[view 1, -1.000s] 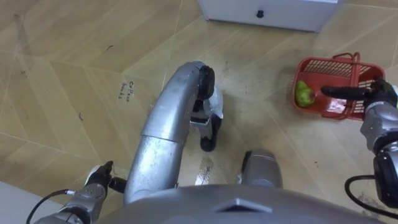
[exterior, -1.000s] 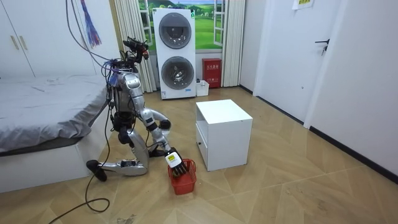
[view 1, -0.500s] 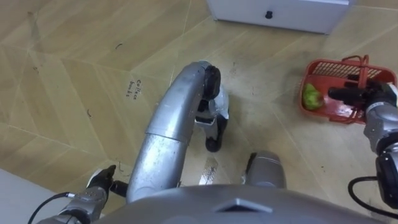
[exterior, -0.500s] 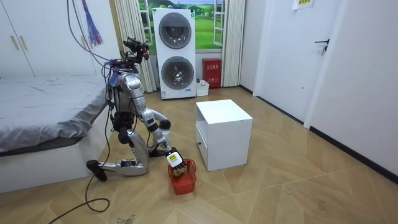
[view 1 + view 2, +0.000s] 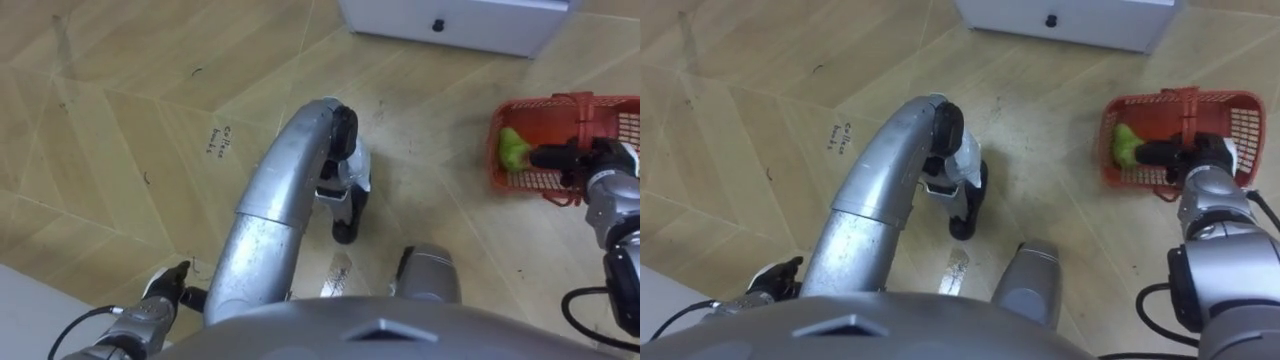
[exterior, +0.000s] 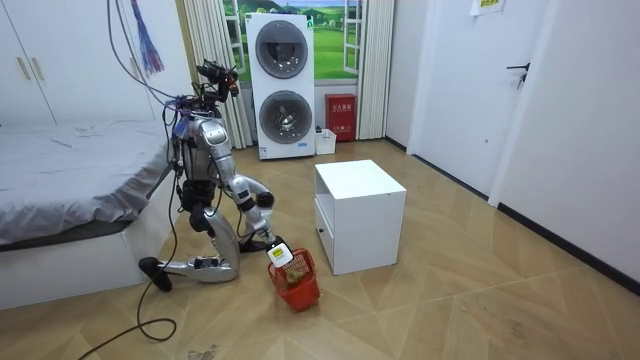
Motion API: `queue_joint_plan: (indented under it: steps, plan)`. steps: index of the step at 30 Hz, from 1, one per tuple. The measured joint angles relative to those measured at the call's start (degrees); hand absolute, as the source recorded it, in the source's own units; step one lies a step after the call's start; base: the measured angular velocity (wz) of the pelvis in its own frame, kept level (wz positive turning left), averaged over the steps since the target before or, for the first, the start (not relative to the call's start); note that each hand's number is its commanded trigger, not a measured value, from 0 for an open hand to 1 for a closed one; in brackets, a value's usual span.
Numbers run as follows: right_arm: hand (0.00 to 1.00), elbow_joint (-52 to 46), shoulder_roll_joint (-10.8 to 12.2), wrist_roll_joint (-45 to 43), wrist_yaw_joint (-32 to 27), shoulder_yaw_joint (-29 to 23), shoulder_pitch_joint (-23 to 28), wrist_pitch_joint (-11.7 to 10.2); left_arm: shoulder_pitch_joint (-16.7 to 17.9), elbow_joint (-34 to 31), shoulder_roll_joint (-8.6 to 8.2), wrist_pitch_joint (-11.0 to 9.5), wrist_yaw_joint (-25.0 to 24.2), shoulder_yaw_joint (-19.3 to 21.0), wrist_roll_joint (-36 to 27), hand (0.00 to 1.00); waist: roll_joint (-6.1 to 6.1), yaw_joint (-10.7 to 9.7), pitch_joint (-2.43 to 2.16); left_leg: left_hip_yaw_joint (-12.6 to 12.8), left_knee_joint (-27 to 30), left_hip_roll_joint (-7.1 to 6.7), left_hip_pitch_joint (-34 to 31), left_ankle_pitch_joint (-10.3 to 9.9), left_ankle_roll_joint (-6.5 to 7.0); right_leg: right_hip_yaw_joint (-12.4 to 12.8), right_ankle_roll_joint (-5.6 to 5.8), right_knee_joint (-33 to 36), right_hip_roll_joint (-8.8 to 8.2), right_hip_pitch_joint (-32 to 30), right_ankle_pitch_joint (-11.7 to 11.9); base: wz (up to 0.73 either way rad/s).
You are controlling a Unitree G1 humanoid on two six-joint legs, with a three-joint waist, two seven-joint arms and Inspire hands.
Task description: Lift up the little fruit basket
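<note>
— Wooden floor (image 5: 120, 150), pale herringbone planks, a little scuffed. Nearest, in the lower left of the frame?
— Left hand (image 5: 160, 298), low beside the planks. Open.
— And at the right edge?
— Right hand (image 5: 592, 160), reached in from the lower right, with dark fingers (image 5: 548, 157) wrapped round the handle of the fruit basket (image 5: 525, 183).
— Lying which way?
— Long axis across the frame, left to right, handle arched over the short span. Red plastic, rectangular, open mesh walls. Tipped in the room view, beside the kneeling robot. Clear of the floor or not, hard to say.
— Inside?
— Green fruit (image 5: 513, 148), lumpy, against the basket's left wall.
— Beyond?
— White cabinet (image 5: 460, 25) along the top of the frame, boxy and smooth, with a small black knob (image 5: 437, 25). Farther back in the room view, stacked washing machines (image 6: 285, 85) against the wall. Grey bed (image 6: 70, 190) at the room view's left.
</note>
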Motion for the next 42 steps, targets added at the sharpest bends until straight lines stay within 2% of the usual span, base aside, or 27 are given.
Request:
queue_joint_plan:
  steps: [8,13,19,22,25,27,29,31,32,33,34,35,36,37,38,39,40,42]
  plan:
    - [1.0,-0.18,0.02,-0.48,-0.07,0.02,0.01,0.54,-1.75,0.23,0.0,1.03,0.01,0.07,0.0,0.0,-0.88,-0.26,0.25,0.06,0.03,0.11,-0.01,0.35,0.2,0.19,0.09,0.39,0.02,-0.02,-0.06,0.0]
    - [1.0,-0.73,0.35,0.31,-0.53,1.26,0.01,0.54,-2.04,0.21,-0.01,1.03,0.1,0.02,0.01,0.0,-2.07,-0.24,0.74,-0.1,0.44,0.74,-0.04,0.35,0.22,0.18,0.16,0.59,0.66,0.05,-0.09,-0.01]
    - [1.0,-2.68,0.88,1.55,-0.6,2.23,0.01,0.51,-2.35,0.13,0.02,1.12,0.32,0.05,0.03,0.0,-2.5,-0.58,0.6,-0.91,1.17,0.65,0.03,0.4,0.35,0.53,0.19,0.58,1.57,1.02,-0.09,0.0]
    - [1.0,-3.79,1.63,1.52,-0.49,2.23,0.01,0.52,-2.38,0.03,-0.04,1.08,0.39,0.21,0.2,0.0,-3.13,-1.28,0.68,-1.25,1.59,0.51,0.63,0.39,0.4,0.71,0.09,0.5,1.94,2.18,-0.12,-0.05]
    - [1.0,-7.26,2.37,1.44,-0.9,2.21,0.27,0.63,-3.25,0.11,0.0,1.13,0.49,2.68,0.1,0.0,-4.04,-2.36,0.66,-1.87,2.11,0.42,0.98,0.34,0.46,0.61,0.06,0.49,2.58,3.07,-0.15,-0.04]
    - [1.0,-12.54,3.54,0.89,-2.4,2.12,0.25,1.05,-3.79,0.08,0.04,1.16,1.36,4.56,0.16,0.0,-5.24,-3.58,0.3,-1.96,2.13,0.42,1.15,0.35,0.48,0.62,-0.06,0.49,2.68,3.33,-0.22,0.0]
    - [1.0,-16.28,4.54,0.28,-3.33,2.08,0.19,1.07,-4.45,-0.41,0.0,1.21,2.2,5.03,0.17,0.0,-5.99,-4.32,0.19,-2.47,2.7,0.46,1.49,0.16,0.82,0.42,-0.3,0.07,3.23,4.11,-0.33,-0.04]
    - [1.0,-19.28,5.83,-1.47,-4.51,2.08,-0.03,1.06,-5.41,-0.95,-0.02,1.25,2.3,5.02,0.18,0.0,-5.87,-4.75,0.17,-3.4,3.65,0.6,2.11,-0.16,1.38,0.39,-0.38,-0.62,4.45,5.18,-0.38,-0.11]
    - [1.0,-21.06,6.46,-2.9,-5.06,2.11,-0.01,1.09,-5.68,-1.41,-0.03,1.4,2.75,5.05,0.47,0.0,-5.77,-5.08,0.05,-3.65,3.6,0.48,2.42,-0.3,1.63,0.66,-0.41,-1.66,5.41,6.07,-1.24,0.0]
    - [1.0,-22.71,6.45,-5.03,-5.22,1.96,-0.03,1.35,-6.28,-2.56,-0.16,1.54,3.03,5.05,1.19,0.0,-5.3,-5.33,-0.16,-3.72,2.64,0.6,2.7,-0.42,1.88,1.37,0.13,-3.16,6.85,6.03,-1.75,0.0]
    - [1.0,-23.65,6.46,-5.69,-5.44,1.97,-0.03,1.82,-6.44,-3.08,-0.19,1.56,3.05,5.05,1.51,0.0,-5.06,-5.3,-0.21,-3.77,1.77,0.74,3.08,-0.38,1.96,2.05,0.13,-4.23,7.49,5.76,-1.75,-0.14]
    - [1.0,-25.1,6.58,-6.16,-5.5,2.0,-0.02,2.4,-6.71,-4.15,-0.52,1.81,3.12,5.06,1.74,0.0,-4.13,-5.08,-0.63,-4.1,-0.64,1.14,4.58,-0.2,2.28,3.0,0.11,-8.05,8.43,5.7,-1.73,-0.38]
    - [1.0,-26.3,6.71,-6.57,-5.55,2.13,0.25,2.58,-6.38,-4.27,-1.12,2.43,3.18,5.09,1.91,0.0,-2.78,-4.77,-1.38,-4.57,-4.44,1.5,7.11,-0.02,2.58,3.28,0.0,-14.19,8.61,6.24,-1.65,-0.49]
    - [1.0,-27.24,6.81,-6.58,-5.58,2.14,0.38,2.91,-5.67,-4.27,-1.33,2.58,3.28,5.13,2.2,0.0,-2.19,-4.72,-1.63,-4.88,-6.75,1.76,8.57,0.09,2.66,3.36,0.12,-18.01,8.59,6.74,-1.54,-0.59]
    - [1.0,-29.49,7.42,-6.66,-5.61,2.14,0.44,3.83,-4.96,-4.58,-1.35,2.84,3.67,6.3,2.51,0.0,-1.84,-4.92,-1.76,-5.01,-12.19,1.68,12.19,0.7,2.57,3.67,0.08,-25.89,8.0,8.19,-0.59,-0.56]
    - [1.0,-32.49,7.75,-6.85,-5.68,2.03,1.02,4.33,-4.2,-4.42,-1.35,3.2,4.31,7.61,2.3,0.0,-1.72,-5.22,-1.83,-4.94,-18.19,1.49,16.15,1.59,2.81,3.41,0.26,-33.62,7.6,9.6,2.23,-0.51]
    - [1.0,-34.36,7.93,-6.93,-5.96,1.86,1.67,4.34,-3.89,-4.38,-1.37,3.4,4.56,8.4,2.26,0.0,-1.59,-5.29,-1.86,-4.97,-21.27,1.48,18.19,2.17,2.94,3.21,0.62,-37.26,7.46,10.24,4.61,-0.4]
    - [1.0,-41.35,9.12,-8.14,-7.22,0.9,5.16,4.32,-2.82,-5.03,-1.23,3.73,5.65,11.2,2.3,0.0,-1.43,-5.59,-2.06,-5.24,-33.28,0.85,27.25,4.59,3.41,3.26,1.02,-48.23,7.41,12.54,18.77,-0.3]
